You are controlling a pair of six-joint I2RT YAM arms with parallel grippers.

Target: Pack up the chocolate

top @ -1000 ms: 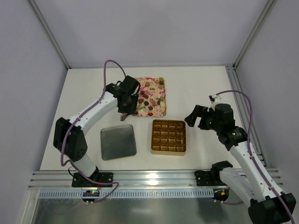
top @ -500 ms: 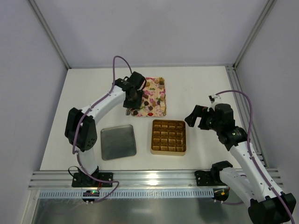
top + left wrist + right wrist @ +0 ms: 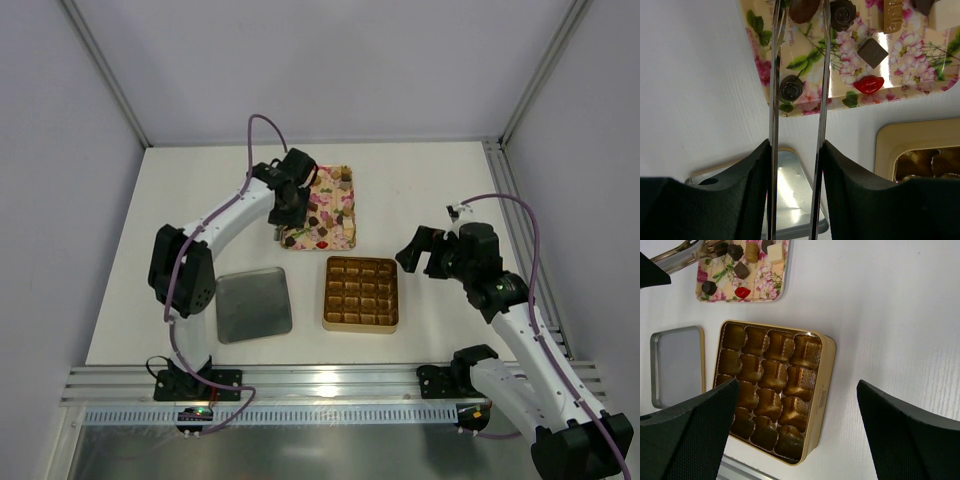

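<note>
On the white table [image 3: 430, 190], the first pick of the packing job appears to be in hand. The gold box [image 3: 822, 390] shows no piece in any visible cell, its silver lid [image 3: 254, 305] lies just beside it on the left, and all the chocolate [image 3: 872, 52] sits loose on the floral tray [image 3: 912, 75] beyond. The left gripper [image 3: 285, 205], reaching over the tray's near left part, is clamped on a pair of metal tongs [image 3: 774, 100], whose blades stand apart on either side of an oval brown piece [image 3: 804, 7]. The tips run out of the wrist view, so whether that piece is pinched cannot be told. The right gripper [image 3: 425, 250] hangs to the right of the box, jaws spread wide with nothing in them. The next move, on this reading, calls for the tongs to close on one piece without nudging its neighbours, lift it clear of the tray rim and carry it to a free cell.
</note>
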